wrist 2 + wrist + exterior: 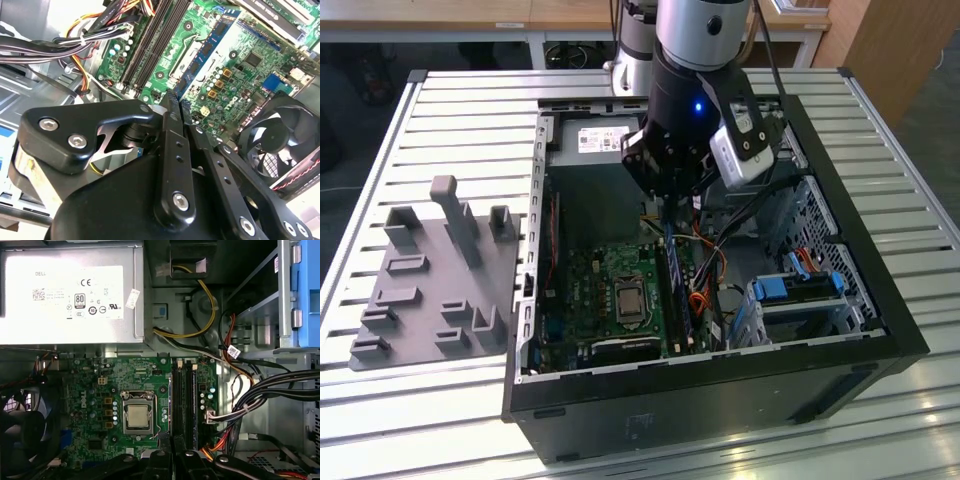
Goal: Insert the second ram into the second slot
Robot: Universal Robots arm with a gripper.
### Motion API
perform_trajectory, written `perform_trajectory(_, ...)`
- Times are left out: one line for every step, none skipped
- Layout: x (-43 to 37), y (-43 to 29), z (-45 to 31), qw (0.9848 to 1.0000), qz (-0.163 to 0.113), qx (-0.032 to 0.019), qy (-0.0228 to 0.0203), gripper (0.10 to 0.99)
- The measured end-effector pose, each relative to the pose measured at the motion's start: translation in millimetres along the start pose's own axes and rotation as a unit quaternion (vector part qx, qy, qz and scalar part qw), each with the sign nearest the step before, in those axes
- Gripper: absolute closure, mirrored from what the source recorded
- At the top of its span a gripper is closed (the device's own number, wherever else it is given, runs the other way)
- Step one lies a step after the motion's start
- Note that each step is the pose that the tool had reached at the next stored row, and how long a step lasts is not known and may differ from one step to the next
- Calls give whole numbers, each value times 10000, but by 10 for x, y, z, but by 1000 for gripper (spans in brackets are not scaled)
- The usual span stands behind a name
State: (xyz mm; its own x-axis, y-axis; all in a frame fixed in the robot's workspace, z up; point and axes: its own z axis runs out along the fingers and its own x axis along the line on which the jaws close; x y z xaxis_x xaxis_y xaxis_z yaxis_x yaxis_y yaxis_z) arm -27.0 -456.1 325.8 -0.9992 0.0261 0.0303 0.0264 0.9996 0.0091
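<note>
The second ram (209,50), likely light, stiff and fragile, sits pinched by its flat faces in the closed gripper (176,102).

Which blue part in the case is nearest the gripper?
The thin blue ram stick, right at the gripper above the motherboard; the chunky light-blue latches sit at the drive bay.

Silver arm (705,25), black screw-studded pincer (175,107)

Slatted metal table (450,110) spans most of the frame. Pale wooden desk (440,15) along top edge. Wooden panel (890,50) upper right. Dark floor (350,110) upper left. Even light.
</note>
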Motion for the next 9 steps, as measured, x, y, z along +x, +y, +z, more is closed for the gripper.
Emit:
perform_trajectory(0, 0, 4, 10000, -20, 1, 1, 949)
perform_trajectory(0, 0, 8, 10000, -39, 2, 2, 949)
perform_trajectory(0, 0, 12, 10000, -52, 2, 4, 949)
perform_trajectory(0, 0, 15, 10000, -60, 3, 6, 949)
perform_trajectory(-1, 0, 16, 10000, -64, 3, 9, 949)
perform_trajectory(-1, -1, 18, 10000, -67, 3, 13, 949)
perform_trajectory(-1, 0, 19, 10000, -68, 3, 17, 949)
perform_trajectory(-1, 0, 20, 10000, -69, 3, 18, 949)
perform_trajectory(-1, 0, 21, 10000, -69, 3, 19, 949)
